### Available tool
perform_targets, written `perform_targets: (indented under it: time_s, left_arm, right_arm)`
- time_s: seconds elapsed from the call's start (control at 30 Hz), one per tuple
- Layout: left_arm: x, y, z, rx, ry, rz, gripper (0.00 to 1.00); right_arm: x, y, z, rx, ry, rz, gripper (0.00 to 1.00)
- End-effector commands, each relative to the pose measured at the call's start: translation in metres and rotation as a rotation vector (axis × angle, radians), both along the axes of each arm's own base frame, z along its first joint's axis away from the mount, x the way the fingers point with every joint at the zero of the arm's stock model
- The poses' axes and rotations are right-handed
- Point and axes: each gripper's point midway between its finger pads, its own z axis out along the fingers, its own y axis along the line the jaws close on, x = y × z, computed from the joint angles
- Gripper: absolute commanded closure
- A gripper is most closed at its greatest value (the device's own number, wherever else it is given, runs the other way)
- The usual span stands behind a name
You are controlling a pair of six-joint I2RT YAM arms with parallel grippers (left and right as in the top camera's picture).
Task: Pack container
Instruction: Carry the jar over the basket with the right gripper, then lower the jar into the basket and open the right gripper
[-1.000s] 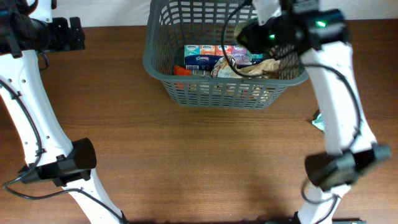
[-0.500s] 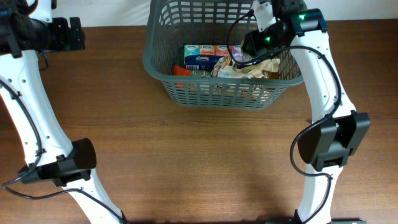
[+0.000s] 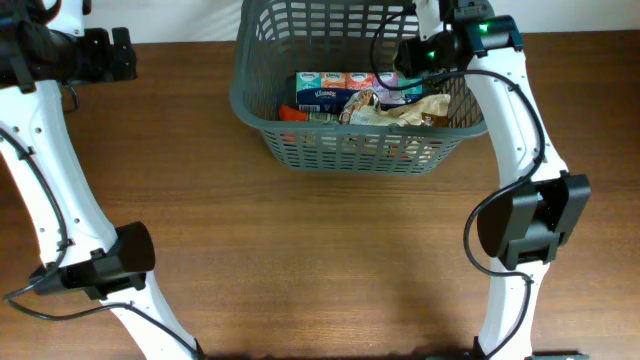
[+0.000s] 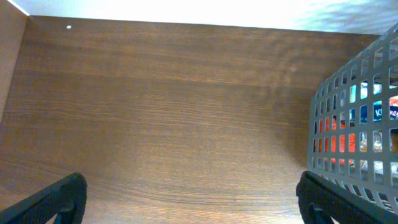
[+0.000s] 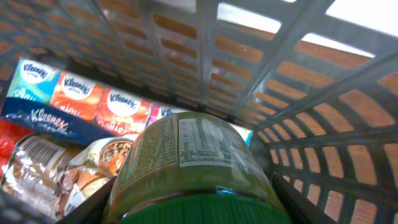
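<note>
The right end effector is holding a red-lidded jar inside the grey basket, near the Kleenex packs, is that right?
Not quite: the lid is green, not red, as the right wrist view shows. The rest holds: the right end effector holds the jar inside the grey basket, near the Kleenex packs.

The green-lidded jar [image 5: 186, 162] is cut off at the right wrist view's lower edge, its label print too blurred to read. The basket [image 4: 312, 140] runs off the left wrist view's right edge; overhead, its far rim leaves the top.
</note>
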Motion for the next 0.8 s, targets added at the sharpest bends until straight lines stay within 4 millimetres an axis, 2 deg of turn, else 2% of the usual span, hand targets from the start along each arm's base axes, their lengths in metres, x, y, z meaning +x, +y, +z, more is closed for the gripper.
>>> perform_targets:
  time_s: [0.0,0.17,0.2,0.23,0.27,0.33,0.37,0.43,0.57,0.77]
  left_arm:
    - [0.001,0.003,-0.005,-0.008,0.011,0.013,0.01]
    - [0.001,0.003,-0.005,-0.008,0.011,0.013,0.01]
    - [0.001,0.003,-0.005,-0.008,0.011,0.013,0.01]
    - [0.001,0.003,-0.005,-0.008,0.011,0.013,0.01]
    - [0.001,0.003,-0.005,-0.008,0.011,0.013,0.01]
    - [0.001,0.003,-0.005,-0.008,0.011,0.013,0.01]
    - [0.001,0.003,-0.005,-0.008,0.011,0.013,0.01]
    - [0.001,0.003,-0.005,-0.008,0.011,0.013,0.01]
    - [0.001,0.003,-0.005,-0.008,0.011,0.013,0.01]
    - [0.001,0.003,-0.005,-0.008,0.011,0.013,0.01]
  right_arm:
    - [0.007,-0.009,-0.011,-0.02,0.01,-0.059,0.96]
    - [0.008,-0.009,-0.028,-0.025,0.041,-0.062,0.96]
    - [0.008,-0.009,-0.028,-0.025,0.042,-0.062,0.85]
    - [0.008,-0.009,-0.028,-0.025,0.041,-0.062,0.64]
    - [0.008,-0.009,-0.028,-0.025,0.04,-0.062,0.49]
    - [0.008,-0.01,-0.024,-0.025,0.035,-0.063,0.32]
    - [0.007,-0.011,-0.022,-0.025,0.035,-0.064,0.27]
    - [0.004,-0.015,-0.013,-0.023,0.026,-0.07,0.27]
    - [-0.002,-0.022,0.024,-0.014,-0.033,-0.083,0.25]
    - [-0.023,-0.026,0.11,0.004,-0.191,-0.089,0.21]
